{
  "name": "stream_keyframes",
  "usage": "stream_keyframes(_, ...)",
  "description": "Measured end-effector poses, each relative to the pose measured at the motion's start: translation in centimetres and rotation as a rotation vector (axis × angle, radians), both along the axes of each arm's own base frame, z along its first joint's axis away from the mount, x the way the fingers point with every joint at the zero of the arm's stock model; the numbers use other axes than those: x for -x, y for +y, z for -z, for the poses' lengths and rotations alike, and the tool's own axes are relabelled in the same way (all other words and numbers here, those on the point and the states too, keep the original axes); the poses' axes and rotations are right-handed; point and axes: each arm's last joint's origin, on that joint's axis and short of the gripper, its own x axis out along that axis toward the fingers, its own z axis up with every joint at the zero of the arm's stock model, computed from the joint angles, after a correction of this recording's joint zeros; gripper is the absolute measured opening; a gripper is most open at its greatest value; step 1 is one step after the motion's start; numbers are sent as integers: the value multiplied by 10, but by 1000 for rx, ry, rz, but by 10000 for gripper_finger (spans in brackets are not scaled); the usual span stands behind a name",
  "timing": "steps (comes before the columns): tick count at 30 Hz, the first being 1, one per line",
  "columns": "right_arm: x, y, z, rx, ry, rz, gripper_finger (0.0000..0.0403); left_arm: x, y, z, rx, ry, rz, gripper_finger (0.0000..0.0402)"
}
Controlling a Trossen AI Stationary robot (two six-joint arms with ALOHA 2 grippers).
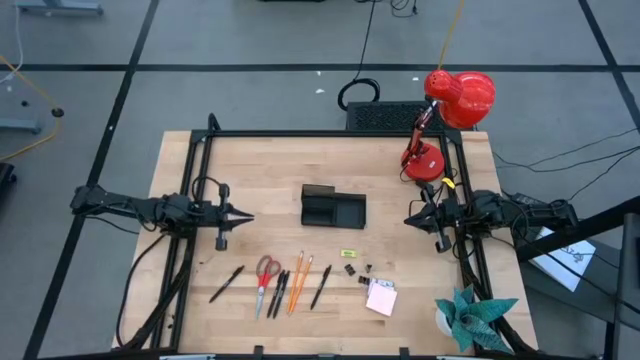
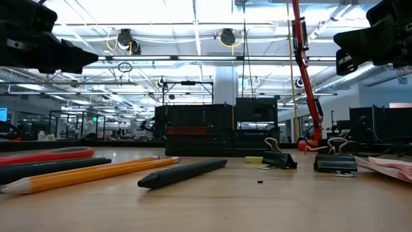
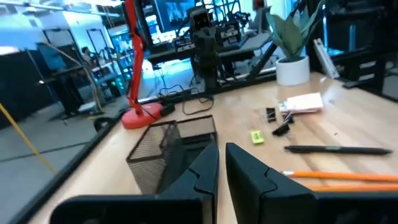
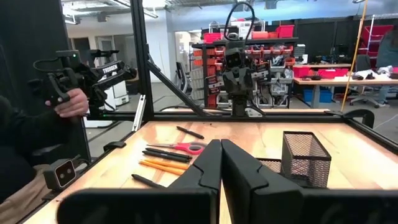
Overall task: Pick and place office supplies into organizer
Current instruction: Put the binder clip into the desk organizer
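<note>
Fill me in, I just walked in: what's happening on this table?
Nothing is being handled. The left gripper and right gripper hover empty on either side of the black mesh desk organizer. The red-handled scissors, orange pencils, black pens and pink sticky-note pad still lie on the wooden table.

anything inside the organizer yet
Nothing shows inside the organizer: from above its low compartments look bare. The floor of the taller mesh section is hidden. The supplies, such as the scissors, lie on the table.
</note>
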Motion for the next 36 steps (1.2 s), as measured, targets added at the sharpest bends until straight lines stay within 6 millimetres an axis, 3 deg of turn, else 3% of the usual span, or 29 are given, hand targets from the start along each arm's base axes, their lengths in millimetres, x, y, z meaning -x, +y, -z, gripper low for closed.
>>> stream_keyframes(6, -2, -1, 2, 73, 14, 55, 4, 0, 0, -10, -73, -102, -9, 35)
stream_keyframes(15, -11, -2, 1, 61, 31, 80, 4, 0, 0, -11, -134, -113, -12, 35)
stream_keyframes(29, -32, 16, 16, 129, 182, 77, 5, 0, 2, -11, -122, -109, -61, 35)
stream_keyframes(36, -48, 27, 12, 133, 233, 119, 52, 0, 2, -11, -123, -109, -63, 35)
